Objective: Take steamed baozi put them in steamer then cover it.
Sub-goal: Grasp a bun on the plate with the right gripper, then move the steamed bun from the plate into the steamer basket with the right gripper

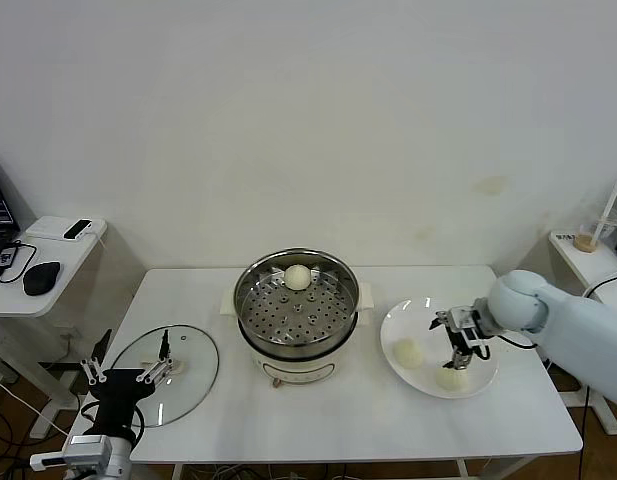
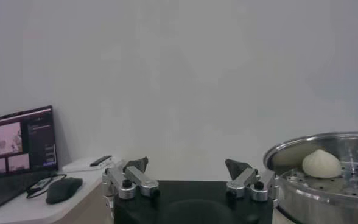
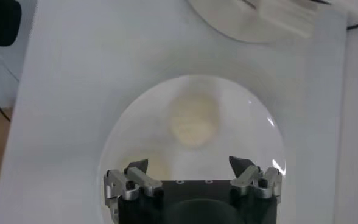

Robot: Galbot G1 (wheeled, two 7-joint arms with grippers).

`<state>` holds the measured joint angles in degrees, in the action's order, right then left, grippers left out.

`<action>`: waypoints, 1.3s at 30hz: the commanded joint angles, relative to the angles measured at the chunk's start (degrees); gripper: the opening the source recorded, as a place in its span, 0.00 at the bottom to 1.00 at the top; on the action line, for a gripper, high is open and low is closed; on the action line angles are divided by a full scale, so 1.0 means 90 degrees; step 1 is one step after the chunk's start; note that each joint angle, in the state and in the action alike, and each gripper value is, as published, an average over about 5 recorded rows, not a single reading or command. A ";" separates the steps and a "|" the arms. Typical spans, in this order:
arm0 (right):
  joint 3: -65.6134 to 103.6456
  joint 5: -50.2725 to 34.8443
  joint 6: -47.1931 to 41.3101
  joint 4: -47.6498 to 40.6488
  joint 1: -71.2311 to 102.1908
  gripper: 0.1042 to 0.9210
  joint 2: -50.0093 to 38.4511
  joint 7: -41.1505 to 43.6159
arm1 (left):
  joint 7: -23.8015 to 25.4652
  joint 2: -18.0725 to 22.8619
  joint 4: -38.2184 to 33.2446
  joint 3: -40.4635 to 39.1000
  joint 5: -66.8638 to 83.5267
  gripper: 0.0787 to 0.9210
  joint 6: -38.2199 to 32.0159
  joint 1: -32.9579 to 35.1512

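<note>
White wall behind; a white desk carries everything. Steamer sits at desk centre, steel pot on a cream base, uncovered, perforated tray exposed. One baozi in the steamer rests on the tray at the far side, near the rim; same bun shows in the left wrist view. Cover, clear glass with a pale bar handle, lies flat on the desk to the robot's left of the steamer, apart from it. White plate to the right of the steamer holds two buns: baozi on the plate's left part, and a nearer baozi directly under the right hand. Right hand points down over the plate, fingers spread wide, just above that bun; contact not clear. Left hand is held high at the desk's near-left corner over the cover's edge, fingers wide, holding nothing. Side desk at far left with a laptop and mouse.
</note>
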<state>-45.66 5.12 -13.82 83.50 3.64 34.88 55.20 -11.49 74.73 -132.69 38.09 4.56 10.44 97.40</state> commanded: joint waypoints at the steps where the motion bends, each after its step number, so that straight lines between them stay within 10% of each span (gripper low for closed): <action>1: 0.0087 0.0205 0.0018 -0.0809 0.0296 0.88 0.0858 -0.0087 | -0.0003 0.0003 0.0021 0.0011 -0.0012 0.88 0.0007 0.0003; 39: 0.0052 -0.0172 -0.0218 -0.0498 -0.1004 0.61 0.0129 0.0976 | -0.0012 0.0068 -0.0082 -0.0067 -0.0065 0.88 0.0045 0.0001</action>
<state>-45.05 4.67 -15.81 76.91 -0.48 39.94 61.21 -11.60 75.34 -133.35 37.47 3.96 10.83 97.40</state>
